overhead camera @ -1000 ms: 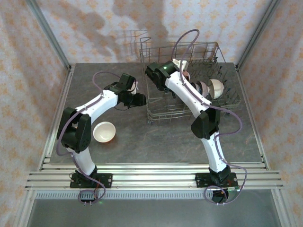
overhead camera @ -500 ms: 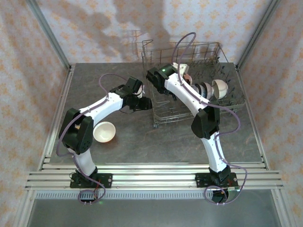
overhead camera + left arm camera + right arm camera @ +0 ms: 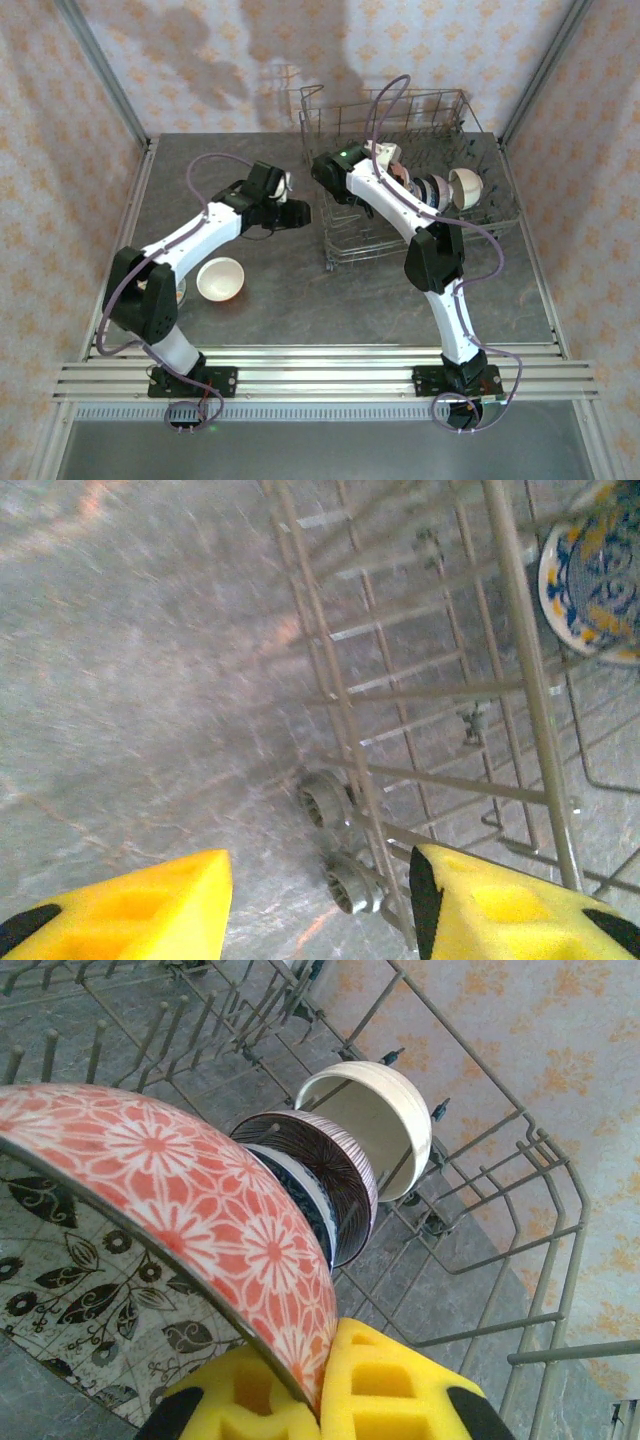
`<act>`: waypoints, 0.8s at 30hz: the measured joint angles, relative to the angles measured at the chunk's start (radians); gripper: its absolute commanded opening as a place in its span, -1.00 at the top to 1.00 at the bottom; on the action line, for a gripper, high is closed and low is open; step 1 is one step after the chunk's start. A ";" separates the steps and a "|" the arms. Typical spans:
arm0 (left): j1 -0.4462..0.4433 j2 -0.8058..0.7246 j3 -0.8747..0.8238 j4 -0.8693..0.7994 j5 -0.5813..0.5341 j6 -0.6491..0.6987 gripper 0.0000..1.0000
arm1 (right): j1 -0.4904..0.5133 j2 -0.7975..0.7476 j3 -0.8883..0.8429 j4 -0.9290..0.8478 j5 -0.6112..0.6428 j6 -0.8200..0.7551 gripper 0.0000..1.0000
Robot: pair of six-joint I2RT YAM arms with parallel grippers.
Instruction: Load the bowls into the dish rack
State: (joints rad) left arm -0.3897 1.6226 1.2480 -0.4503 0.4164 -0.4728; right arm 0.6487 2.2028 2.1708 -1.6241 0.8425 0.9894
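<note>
From above, the tabletop (image 3: 330,300) carries the dish rack (image 3: 430,98) and a white bowl (image 3: 221,278) outside it. The right wrist view reveals the right claw (image 3: 320,1380) clenched on a red flowered bowl (image 3: 190,1190) inside the rack. The left wrist view shows the left claw (image 3: 322,890) released beside the rack's wheels (image 3: 325,800).

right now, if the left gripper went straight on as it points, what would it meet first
Most likely the dish rack, its lower corner by the two small wheels, ahead of the left gripper. Depth is unclear; the table could come first.
</note>
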 measured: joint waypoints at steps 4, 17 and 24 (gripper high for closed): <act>0.063 -0.037 -0.019 0.007 -0.023 -0.001 -0.03 | 0.000 0.000 0.000 0.000 -0.007 0.007 1.00; 0.200 -0.133 -0.037 0.008 -0.085 0.000 -0.08 | 0.002 0.009 -0.003 0.003 -0.065 0.071 1.00; 0.247 -0.137 -0.037 0.007 -0.084 0.003 -0.12 | 0.003 0.012 -0.004 0.013 -0.092 0.116 1.00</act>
State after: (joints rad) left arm -0.1429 1.4853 1.2106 -0.4435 0.3325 -0.4694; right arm 0.6518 2.2150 2.1670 -1.6115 0.7502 1.1049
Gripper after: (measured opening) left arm 0.557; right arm 0.042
